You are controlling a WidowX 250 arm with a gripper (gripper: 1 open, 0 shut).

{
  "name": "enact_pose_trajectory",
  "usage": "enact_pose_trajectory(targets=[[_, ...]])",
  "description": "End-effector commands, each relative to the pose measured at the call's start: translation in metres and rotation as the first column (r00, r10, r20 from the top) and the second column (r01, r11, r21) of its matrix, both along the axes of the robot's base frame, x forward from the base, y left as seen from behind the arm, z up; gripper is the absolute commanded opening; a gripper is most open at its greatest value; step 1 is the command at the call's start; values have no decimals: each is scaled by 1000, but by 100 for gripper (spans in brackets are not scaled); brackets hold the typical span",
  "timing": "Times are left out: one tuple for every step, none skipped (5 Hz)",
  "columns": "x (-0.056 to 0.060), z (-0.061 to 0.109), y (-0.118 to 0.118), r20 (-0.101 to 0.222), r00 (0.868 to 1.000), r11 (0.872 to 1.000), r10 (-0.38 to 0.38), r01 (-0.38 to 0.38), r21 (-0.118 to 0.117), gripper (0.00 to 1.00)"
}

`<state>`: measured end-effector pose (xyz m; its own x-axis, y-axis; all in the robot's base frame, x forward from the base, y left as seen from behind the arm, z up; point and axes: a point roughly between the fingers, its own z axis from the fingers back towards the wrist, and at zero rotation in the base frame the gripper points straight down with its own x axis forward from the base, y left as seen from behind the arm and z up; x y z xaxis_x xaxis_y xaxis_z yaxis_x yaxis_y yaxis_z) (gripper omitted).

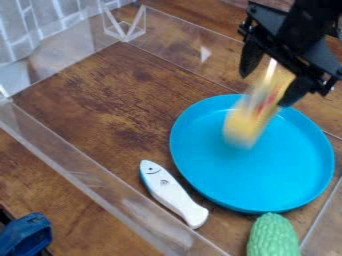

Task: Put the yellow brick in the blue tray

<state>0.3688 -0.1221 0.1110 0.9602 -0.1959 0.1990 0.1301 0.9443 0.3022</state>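
While the yellow brick (249,122) blurs over the blue tray (274,170) | claw (275,80) spread | label (270,88) unreadable

Left wood (100,95) open; pincer (274,85) seemingly blocks tray's (287,175) far side.

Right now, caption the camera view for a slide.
A blurred yellow brick over the blue tray, below the dark gripper.

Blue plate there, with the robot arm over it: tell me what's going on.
The robot arm's gripper is over the far part of the blue plate, its jaws apparently open. The yellow brick, blurred as if moving, is just below it, over the plate; whether it has landed can't be told.
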Motion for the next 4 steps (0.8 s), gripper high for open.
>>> enact_pose_trajectory(targets=[[16,11,3,58,998,999,22,-21,-32,100],[18,-7,-2,44,999,999,-5,7,-51,100],[20,-22,-6,37,998,997,-49,51,-61,100],[22,-36,-10,33,996,993,-84,86,-75,100]])
